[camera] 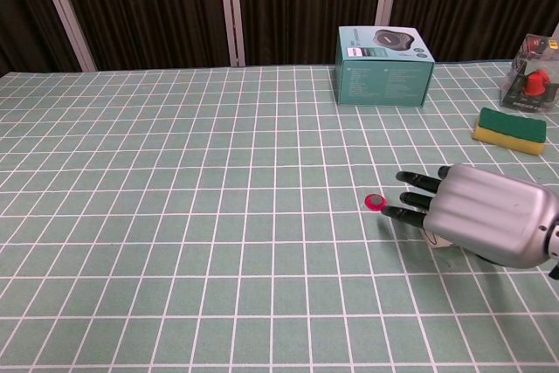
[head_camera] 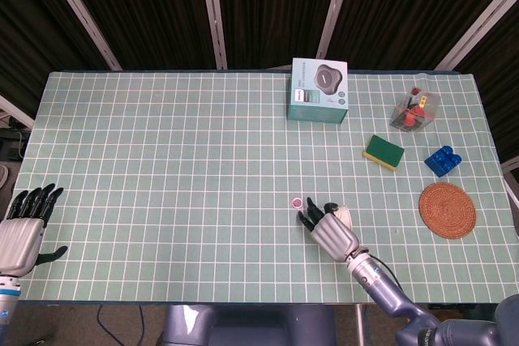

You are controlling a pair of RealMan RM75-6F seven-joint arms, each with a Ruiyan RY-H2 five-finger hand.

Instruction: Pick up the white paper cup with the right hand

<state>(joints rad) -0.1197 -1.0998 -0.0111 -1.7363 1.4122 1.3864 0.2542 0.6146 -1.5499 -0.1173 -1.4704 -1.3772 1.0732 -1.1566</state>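
The right hand (head_camera: 331, 231) lies low over the white paper cup (head_camera: 345, 216), fingers stretched toward a small pink disc (head_camera: 297, 202); whether it grips the cup cannot be told. The chest view shows only a sliver of the cup under the palm, on the bench (camera: 175, 216). Only the head view shows the left hand (head_camera: 23, 232), open at the near left edge, fingers apart, holding nothing.

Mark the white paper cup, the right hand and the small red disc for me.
white paper cup (head_camera: 345, 215), head view, on the white edge showing beside the hand.
right hand (camera: 489, 223), chest view, on its silver back.
small red disc (camera: 375, 202), chest view, on its centre.
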